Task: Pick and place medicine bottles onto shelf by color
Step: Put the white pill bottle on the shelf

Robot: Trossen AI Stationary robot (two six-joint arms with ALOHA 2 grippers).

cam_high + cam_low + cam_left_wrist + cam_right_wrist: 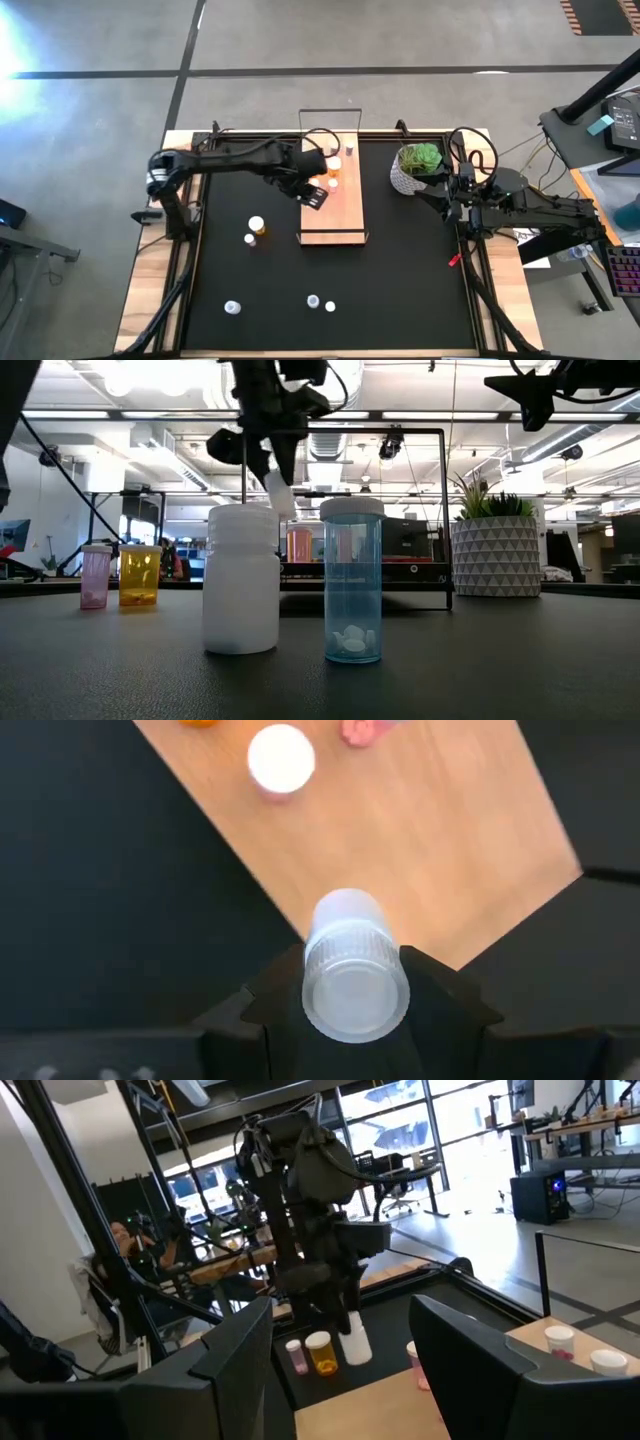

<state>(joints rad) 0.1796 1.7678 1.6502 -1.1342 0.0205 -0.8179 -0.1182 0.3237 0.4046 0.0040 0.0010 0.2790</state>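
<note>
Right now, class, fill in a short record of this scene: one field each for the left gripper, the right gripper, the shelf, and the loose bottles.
left gripper: shut on white-capped bottle, above the shelf's near edge
right gripper: open, empty, waiting at the table's right side by the plant
shelf: light wood, several bottles at its far end
loose bottles: five on the black mat

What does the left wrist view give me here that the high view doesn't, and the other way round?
Only the left wrist view shows the grip up close: the left gripper shut on a pale bottle, cap toward the camera. Only the high view shows the loose bottles on the black mat, the potted plant and the right gripper waiting beside it. Both show the wooden shelf under the left gripper, with bottles already standing on it.
</note>
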